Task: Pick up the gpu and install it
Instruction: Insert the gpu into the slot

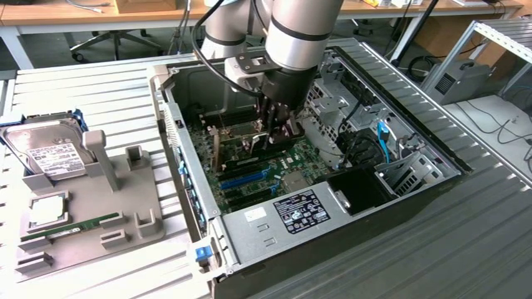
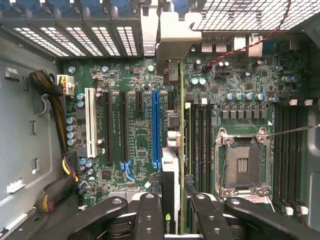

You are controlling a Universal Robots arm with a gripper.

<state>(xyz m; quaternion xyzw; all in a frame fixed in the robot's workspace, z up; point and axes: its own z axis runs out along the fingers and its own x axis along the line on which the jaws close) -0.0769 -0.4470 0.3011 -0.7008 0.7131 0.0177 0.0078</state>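
here's the arm [image 1: 299, 31] reaching down into the open computer case [image 1: 176, 124], and the gripper [image 1: 278, 132] is deep inside, right above the motherboard [image 1: 249, 168]. the blue slot [image 1: 246, 180] on that board is our marker.

the gpu [image 1: 268, 146] stands on edge under the gripper, just beside the blue slot and running the same way as it.

over to the wrist camera: the gripper [image 2: 176, 199] has black fingers [image 2: 150, 215] on either flank of the gpu [image 2: 170, 175]. the jaws are clamped on the card, gripping it near the end away from its bracket. the card shows edge-on, lying along the blue slot [image 2: 156, 125] on the side toward the cpu socket [image 2: 242, 162], close to the slot but off to one side of it.

its pale metal bracket [image 2: 176, 35] sits past the far end of the blue slot, up against the case's rear wall among the slot covers [image 2: 75, 37]. is the card's lower edge seated in a connector? cannot tell from here.

a white slot [image 2: 90, 122] lies on the opposite side of the blue slot, well apart from the card.

outside the case, well away from the blue slot toward the exterior view's left, a grey tray [image 1: 99, 199] carries a hard drive [image 1: 50, 152] and a green ram stick [image 1: 71, 228].
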